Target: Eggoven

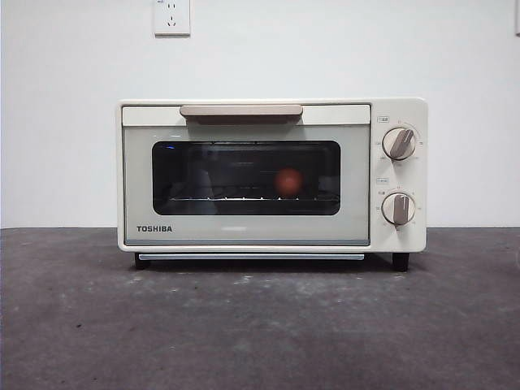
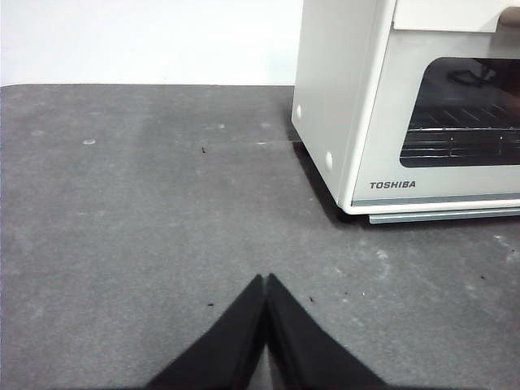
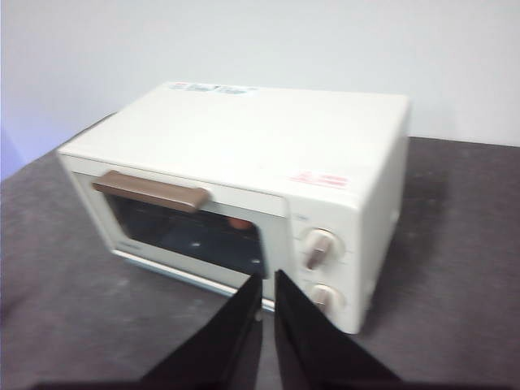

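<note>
The left gripper [image 2: 266,280] has its jaws pressed together and holds nothing. The right gripper [image 3: 268,278] is nearly closed and empty too, up near the oven [image 1: 272,175]. The egg [image 1: 288,182] sits on the rack inside, behind the closed door [image 1: 246,184]. The job looks done.

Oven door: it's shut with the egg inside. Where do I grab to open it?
Grip the brown bar handle along the top edge of the toaster oven door, coming from the front and slightly above. The bar stands proud of the door, so jaws can likely close over it. The right gripper hovers out in front of the oven, off to the right; the egg rests on the rack.
</note>
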